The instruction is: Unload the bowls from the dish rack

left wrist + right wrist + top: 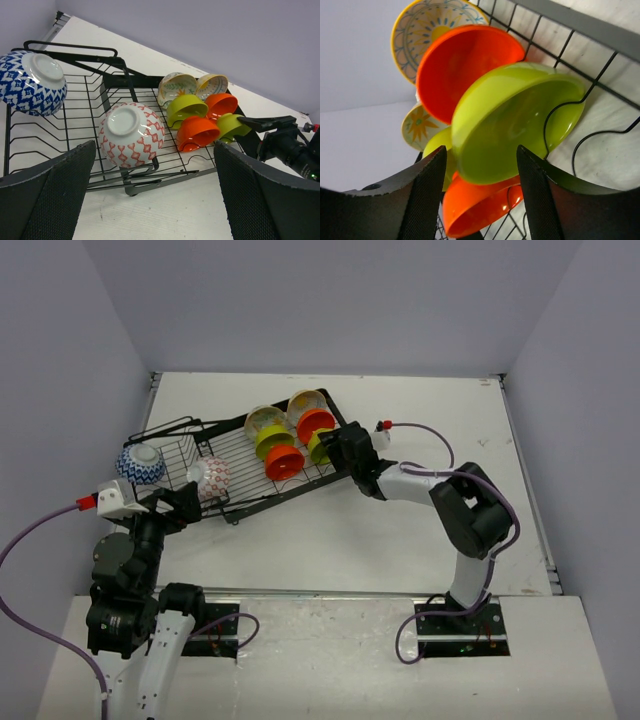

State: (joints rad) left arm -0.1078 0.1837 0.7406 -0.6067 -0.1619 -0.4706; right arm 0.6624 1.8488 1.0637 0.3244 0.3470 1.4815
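The lime green bowl [515, 125] stands on edge in the end slot at the right of the dish rack [150, 176]. The rack lies askew between the bench's [420, 540] left edge and its middle, nearer the far edge. The right jaws are about half open and hold nothing, lined up on this bowl with its rim just ahead of the gap. A good grasp likely means easing in deeper, closing across the rim, then lifting clear of the wires so the orange bowl [465, 65] right behind is not dragged along. The left jaws, also open and empty, hover by the rack's near-left corner, facing the upturned red-and-white bowl [131, 134].
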